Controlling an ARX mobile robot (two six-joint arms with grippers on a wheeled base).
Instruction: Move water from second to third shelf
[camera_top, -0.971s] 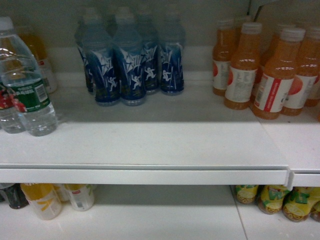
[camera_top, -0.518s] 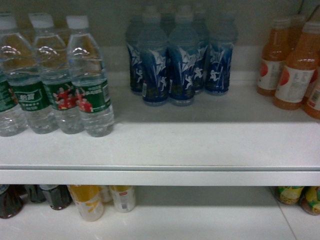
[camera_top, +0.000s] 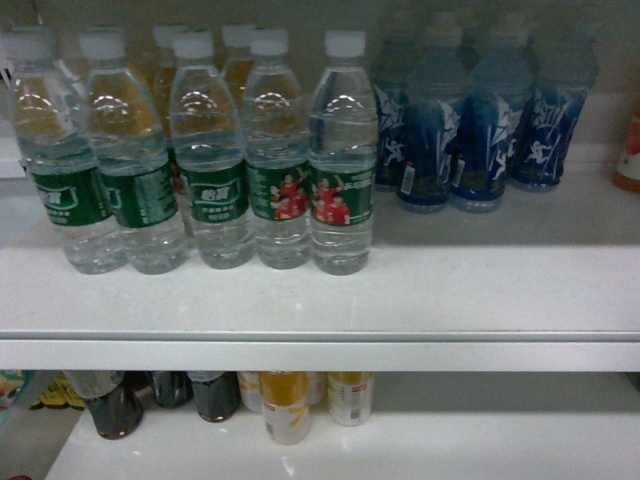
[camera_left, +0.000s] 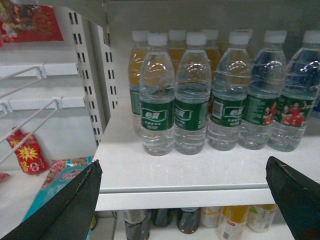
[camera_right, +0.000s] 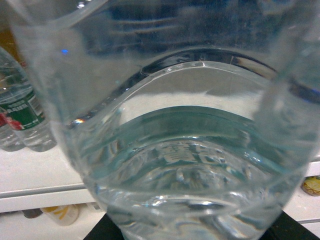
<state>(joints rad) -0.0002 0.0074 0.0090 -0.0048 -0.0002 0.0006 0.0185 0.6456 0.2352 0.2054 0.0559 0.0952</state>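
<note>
A clear bottle of water (camera_right: 175, 125) fills the right wrist view, its green label showing through the liquid. My right gripper (camera_right: 195, 231) is shut on it, with black fingers at both lower corners. Several more water bottles (camera_top: 340, 150) with white caps and green labels stand in a row on the white shelf (camera_top: 480, 290) in the head view. The left wrist view shows that row of water bottles (camera_left: 192, 95) from the front. My left gripper (camera_left: 182, 197) hangs open below the shelf edge (camera_left: 200, 197), holding nothing. Neither gripper shows in the head view.
Blue-labelled bottles (camera_top: 480, 130) stand right of the water row. On the shelf below are dark cola bottles (camera_top: 110, 405) and yellow drink bottles (camera_top: 285, 405). Left of the unit are white wire racks (camera_left: 30, 115) and red snack packets (camera_left: 27, 152).
The head view has swung left along the shelf. The water row has come fully into view, the blue bottles have slid right, and the orange juice bottles have nearly left the frame.
</note>
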